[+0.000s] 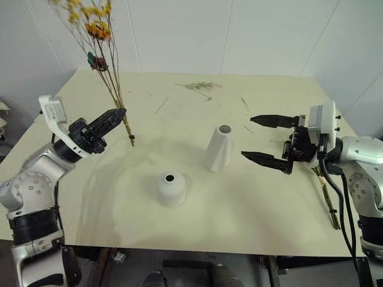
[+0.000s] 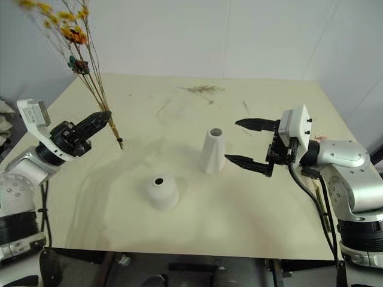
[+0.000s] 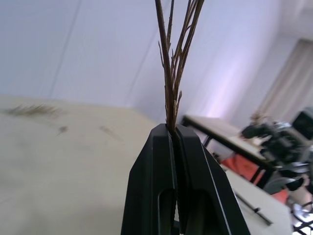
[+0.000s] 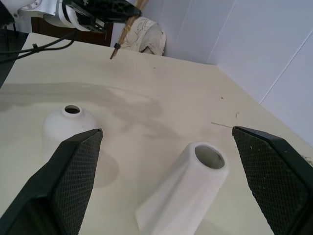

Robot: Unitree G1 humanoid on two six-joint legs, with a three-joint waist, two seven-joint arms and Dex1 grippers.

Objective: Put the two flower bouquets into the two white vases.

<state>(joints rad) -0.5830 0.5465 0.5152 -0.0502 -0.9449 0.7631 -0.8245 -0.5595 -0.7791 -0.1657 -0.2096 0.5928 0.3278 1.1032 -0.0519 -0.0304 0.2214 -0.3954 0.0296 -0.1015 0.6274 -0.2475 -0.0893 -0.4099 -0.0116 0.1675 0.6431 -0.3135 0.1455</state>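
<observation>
Pinching the sparse bouquet (image 1: 102, 54) low on its stems, left gripper (image 1: 117, 114) holds it upright at frame left, blossoms cut off at the top edge. Right gripper (image 1: 262, 139) spread wide, empty, beside the cone vase (image 1: 219, 147). Dome vase (image 1: 170, 188) lower center. Fuller bouquet (image 1: 328, 203) mostly hidden behind the right arm.

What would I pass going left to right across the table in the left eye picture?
Left hand clamped on the yellow-flowered bouquet → squat white vase → tall white vase → right hand, fingers spread wide → green stems lying near the table's right edge.
</observation>
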